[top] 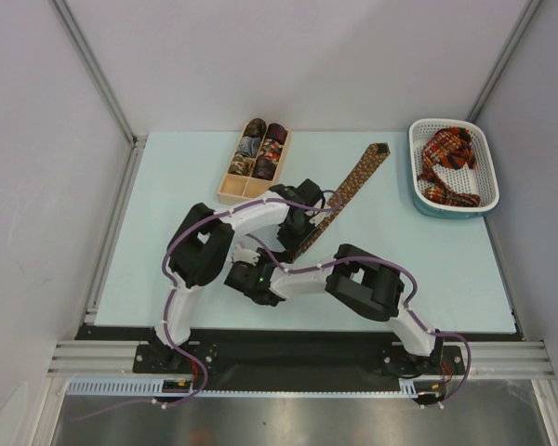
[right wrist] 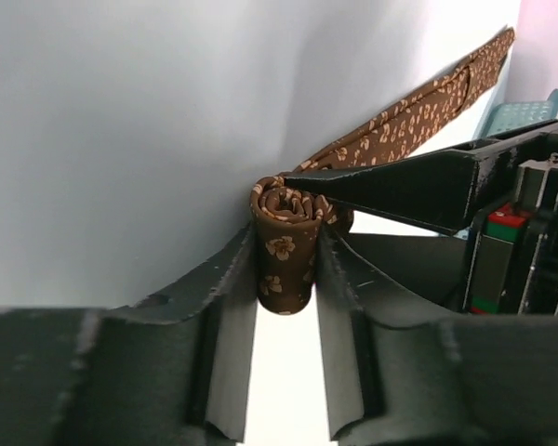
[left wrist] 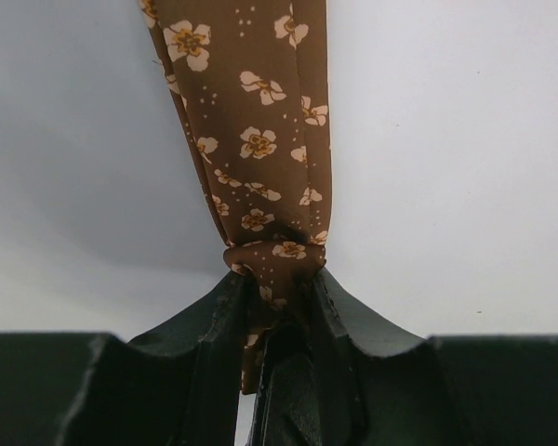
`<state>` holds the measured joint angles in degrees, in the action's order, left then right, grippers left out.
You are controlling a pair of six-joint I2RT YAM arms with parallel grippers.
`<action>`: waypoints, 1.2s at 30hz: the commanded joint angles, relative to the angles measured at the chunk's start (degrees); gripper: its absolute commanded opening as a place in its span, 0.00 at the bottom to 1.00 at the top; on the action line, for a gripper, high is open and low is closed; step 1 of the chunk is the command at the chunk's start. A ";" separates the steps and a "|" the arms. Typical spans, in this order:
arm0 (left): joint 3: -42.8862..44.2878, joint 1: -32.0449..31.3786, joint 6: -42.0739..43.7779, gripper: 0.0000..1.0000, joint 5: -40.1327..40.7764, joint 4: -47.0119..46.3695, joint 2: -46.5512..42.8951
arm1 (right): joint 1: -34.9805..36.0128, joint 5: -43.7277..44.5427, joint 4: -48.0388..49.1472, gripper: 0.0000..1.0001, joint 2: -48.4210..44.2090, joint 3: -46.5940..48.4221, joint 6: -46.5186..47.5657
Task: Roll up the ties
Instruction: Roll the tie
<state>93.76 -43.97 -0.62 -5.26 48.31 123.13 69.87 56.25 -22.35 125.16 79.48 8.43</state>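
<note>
A brown tie with small gold flowers [top: 358,177] lies stretched across the table toward the back right. Its near end is wound into a small roll [right wrist: 285,243]. My right gripper [right wrist: 285,255] is shut on that roll, one finger on each side. My left gripper [left wrist: 277,279] is shut on the tie's band [left wrist: 251,139] right beside the roll, bunching the fabric; its finger shows in the right wrist view [right wrist: 400,186]. In the top view both grippers meet near the table's middle [top: 293,240]. Red plaid ties [top: 449,163] lie in the white basket.
A light wooden divided box [top: 229,192] with several rolled ties stands at the back centre, just behind the left arm. The white perforated basket [top: 426,200] stands at the back right. Grey walls enclose the table on three sides.
</note>
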 commanded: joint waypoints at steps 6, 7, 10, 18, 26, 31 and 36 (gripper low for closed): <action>-0.85 0.11 -1.22 0.35 -2.21 6.00 2.90 | -2.89 -7.37 -2.26 0.17 2.37 -1.96 -2.01; -0.85 0.02 -1.14 0.35 -2.04 6.00 2.82 | -2.89 -8.25 -1.91 0.11 1.84 -2.05 -1.75; -1.21 0.11 -1.13 0.37 -2.21 5.48 2.29 | -2.89 -11.24 -1.21 0.01 0.70 -2.31 -1.22; -0.77 0.11 -1.75 0.65 -3.26 0.82 -1.83 | -1.58 -14.68 0.11 0.00 -0.71 -3.19 -0.25; 1.00 2.73 -4.20 0.88 -3.18 -7.33 -9.91 | -1.93 -16.17 0.20 0.00 -1.24 -3.81 -0.69; -9.34 7.92 -9.29 1.00 -6.24 -17.71 -20.28 | -2.36 -18.45 0.90 0.00 -3.96 -4.51 -0.78; -19.03 16.18 -15.10 1.00 -8.72 -25.37 -30.56 | -3.07 -20.64 2.13 0.00 -6.68 -5.83 -0.60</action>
<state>79.11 -31.68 -10.02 -11.35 30.24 98.19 67.13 44.53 -20.10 119.72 75.81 9.61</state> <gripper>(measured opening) 0.996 0.200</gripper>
